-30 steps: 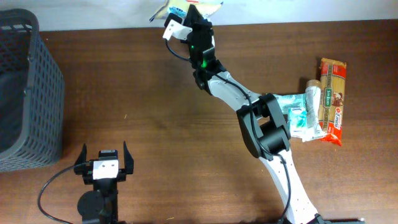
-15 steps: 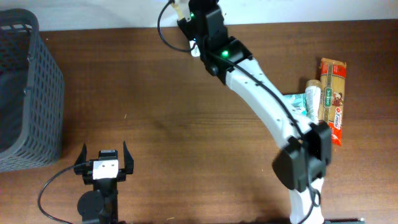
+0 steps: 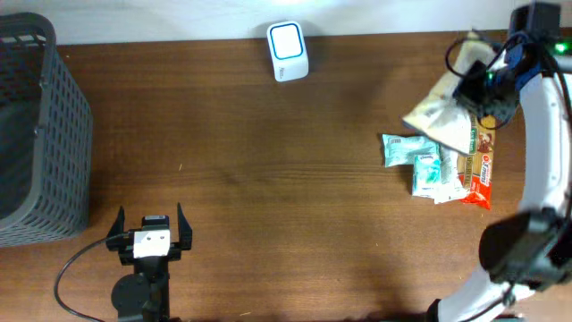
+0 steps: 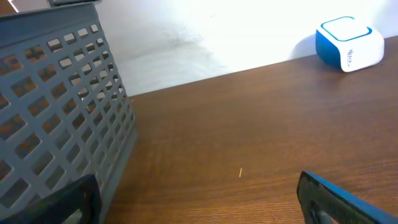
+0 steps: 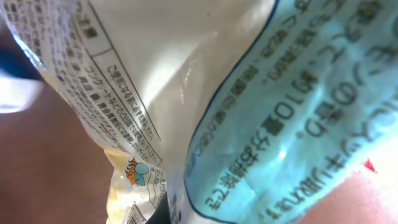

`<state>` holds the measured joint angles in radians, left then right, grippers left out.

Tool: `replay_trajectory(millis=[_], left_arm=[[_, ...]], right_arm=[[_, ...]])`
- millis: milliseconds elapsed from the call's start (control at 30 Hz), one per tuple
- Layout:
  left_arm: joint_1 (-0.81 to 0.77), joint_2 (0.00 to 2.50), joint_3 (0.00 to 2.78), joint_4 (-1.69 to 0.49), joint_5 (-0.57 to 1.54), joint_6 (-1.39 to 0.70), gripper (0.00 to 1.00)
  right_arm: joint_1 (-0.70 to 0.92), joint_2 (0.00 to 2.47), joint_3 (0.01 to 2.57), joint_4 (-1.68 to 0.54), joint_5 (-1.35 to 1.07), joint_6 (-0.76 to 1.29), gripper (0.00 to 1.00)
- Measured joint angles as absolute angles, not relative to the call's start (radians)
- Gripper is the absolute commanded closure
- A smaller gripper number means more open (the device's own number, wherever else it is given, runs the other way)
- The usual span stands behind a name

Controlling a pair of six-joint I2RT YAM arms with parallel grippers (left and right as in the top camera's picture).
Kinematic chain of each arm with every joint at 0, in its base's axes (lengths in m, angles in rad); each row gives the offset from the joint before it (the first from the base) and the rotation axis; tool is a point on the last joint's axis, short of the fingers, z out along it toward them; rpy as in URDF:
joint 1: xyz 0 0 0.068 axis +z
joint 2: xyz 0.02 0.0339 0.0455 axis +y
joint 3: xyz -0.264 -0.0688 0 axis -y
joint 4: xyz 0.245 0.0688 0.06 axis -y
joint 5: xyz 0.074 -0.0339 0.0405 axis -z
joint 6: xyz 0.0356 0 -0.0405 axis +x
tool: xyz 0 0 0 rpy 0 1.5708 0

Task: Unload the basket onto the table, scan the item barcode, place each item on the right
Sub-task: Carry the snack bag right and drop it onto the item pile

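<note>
Bag (image 3: 438,112) at upper right of the overhead frame, one end clamped in the right gripper (image 3: 475,83), the rest spreading lower left of its fingers. Left gripper (image 3: 150,234), lower left, fingers wide apart.

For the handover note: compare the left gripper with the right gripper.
The left gripper stands open; the right gripper is shut. The left holds nothing; the right grips a pale bag. The left sits at the front left; the right is toward the far right.
</note>
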<state>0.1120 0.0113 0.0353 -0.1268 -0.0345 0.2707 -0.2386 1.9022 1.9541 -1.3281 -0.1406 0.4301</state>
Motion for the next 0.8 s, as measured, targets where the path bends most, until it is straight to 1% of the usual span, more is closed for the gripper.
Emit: replay_trajectory(millis=[33,67,100,133,167,267,300,333,433,467,500,567,667,800], left_arm=[[0.112,0.011,0.035,-0.127,-0.035,0.271,0.01],[0.112,0.011,0.035,-0.127,-0.035,0.271,0.01],[0.112,0.011,0.035,-0.127,-0.035,0.271,0.01],[0.112,0.011,0.035,-0.127,-0.035,0.270,0.01],[0.112,0.011,0.035,-0.127,-0.035,0.271,0.01],[0.112,0.011,0.035,-0.127,-0.035,0.270,0.01],[0.112,0.011,0.035,-0.127,-0.035,0.271,0.01],[0.112,0.011,0.035,-0.126,-0.035,0.271,0.01],[0.112,0.011,0.035,-0.126,-0.035,0.271,0.01],[0.112,0.011,0.035,-0.126,-0.035,0.271,0.01],[0.112,0.011,0.035,-0.126,-0.035,0.271,0.01],[0.112,0.011,0.035,-0.126,-0.034,0.271,0.01],[0.112,0.011,0.035,-0.126,-0.035,0.271,0.01],[0.112,0.011,0.035,-0.127,-0.035,0.270,0.01]], right_arm=[[-0.266,1.969,1.916,-1.329,-0.141,0.436,0.88],[-0.287,2.029,1.887,-1.329,-0.140,0.440,0.75],[-0.295,2.052,1.874,-1.330,-0.141,0.439,0.48],[-0.301,2.072,1.866,-1.332,-0.140,0.435,0.30],[-0.304,2.075,1.866,-1.332,-0.135,0.430,0.26],[-0.305,2.075,1.867,-1.370,-0.133,0.422,0.25],[-0.305,2.075,1.877,-1.410,-0.133,0.422,0.25],[-0.305,2.073,1.933,-1.495,-0.137,0.399,0.25],[-0.282,1.988,2.062,-1.582,-0.176,0.332,0.18],[-0.250,1.921,2.111,-1.589,-0.186,0.321,0.13],[-0.181,1.785,2.180,-1.590,-0.205,0.306,0.01],[-0.029,1.544,2.238,-1.594,-0.226,0.292,0.01],[0.137,1.362,2.242,-1.598,-0.234,0.288,0.01],[0.155,1.270,2.241,-1.652,-0.226,0.288,0.01]])
